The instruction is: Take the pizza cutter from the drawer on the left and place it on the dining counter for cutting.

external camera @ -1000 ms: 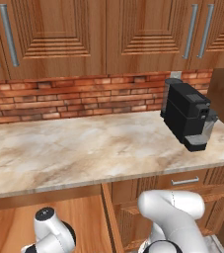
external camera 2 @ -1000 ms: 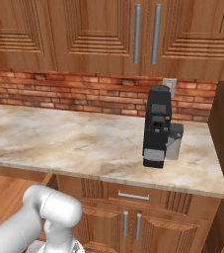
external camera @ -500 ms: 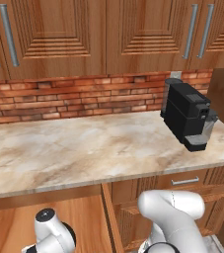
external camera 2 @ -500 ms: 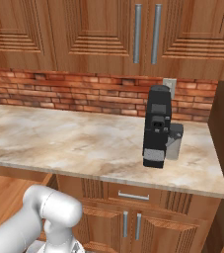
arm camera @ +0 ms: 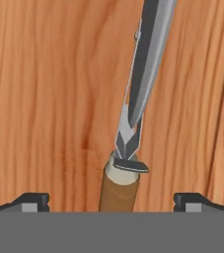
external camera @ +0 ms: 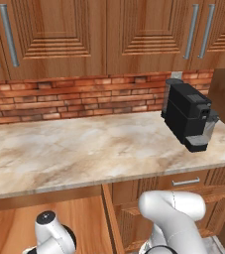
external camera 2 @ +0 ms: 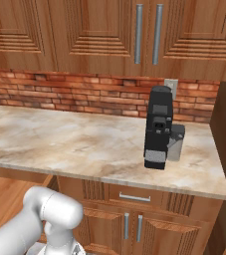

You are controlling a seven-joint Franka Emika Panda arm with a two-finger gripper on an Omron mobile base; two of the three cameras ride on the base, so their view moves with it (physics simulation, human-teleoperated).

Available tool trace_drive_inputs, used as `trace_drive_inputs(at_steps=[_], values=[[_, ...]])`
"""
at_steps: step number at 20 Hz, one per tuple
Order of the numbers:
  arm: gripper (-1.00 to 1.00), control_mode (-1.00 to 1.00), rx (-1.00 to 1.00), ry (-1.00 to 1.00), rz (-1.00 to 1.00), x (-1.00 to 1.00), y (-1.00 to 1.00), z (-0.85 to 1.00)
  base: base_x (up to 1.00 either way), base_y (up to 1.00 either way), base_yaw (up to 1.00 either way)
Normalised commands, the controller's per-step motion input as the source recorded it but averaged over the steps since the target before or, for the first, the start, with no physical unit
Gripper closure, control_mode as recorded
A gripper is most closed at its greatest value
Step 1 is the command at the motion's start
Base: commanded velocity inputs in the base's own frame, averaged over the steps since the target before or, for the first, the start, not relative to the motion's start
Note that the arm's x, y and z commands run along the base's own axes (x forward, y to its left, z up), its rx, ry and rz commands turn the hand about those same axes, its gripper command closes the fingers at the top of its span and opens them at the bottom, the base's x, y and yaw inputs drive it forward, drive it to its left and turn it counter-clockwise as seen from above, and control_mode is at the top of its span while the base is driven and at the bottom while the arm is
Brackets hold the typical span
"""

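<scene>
I have the two-finger gripper (arm camera: pixel 111 200) reaching down into the wide brown wooden drawer (arm camera: pixel 44 99), jaws spread as wide as they go with one dark tip on each side of the small pizza cutter with the silver-grey wheel blade and short brown wooden handle (arm camera: pixel 126 148), which lies flat on the plain light wood of the drawer floor. The handle sits between the tips and nothing is pinched yet, so I judge this a lined-up pose for closing on the handle. From the base I see the black coffee machine (external camera: pixel 186 115) on the marble counter with the brick backsplash (external camera: pixel 84 144), not my drop-off spot.
</scene>
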Motion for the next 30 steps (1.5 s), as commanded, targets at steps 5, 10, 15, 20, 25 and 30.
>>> trace_drive_inputs(at_steps=[5, 10, 15, 20, 25, 30], values=[[-1.00, -1.00, 0.00, 0.00, 0.00, 0.00, 0.00, -0.24, 0.00, 0.00, 0.00], [-1.00, -1.00, 0.00, 0.00, 0.00, 0.00, 0.00, -0.27, 0.00, 0.00, 0.00], [-1.00, -1.00, 0.00, 0.00, 0.00, 0.00, 0.00, -0.17, 0.00, 0.00, 0.00], [-1.00, -1.00, 0.00, 0.00, 0.00, 0.00, 0.00, -0.04, 0.00, 0.00, 0.00], [-1.00, -1.00, 0.00, 0.00, 0.00, 0.00, 0.00, 0.00, 0.00, 0.00, 0.00], [-1.00, -1.00, 0.00, 0.00, 0.00, 0.00, 0.00, 0.00, 0.00, 0.00, 0.00]])
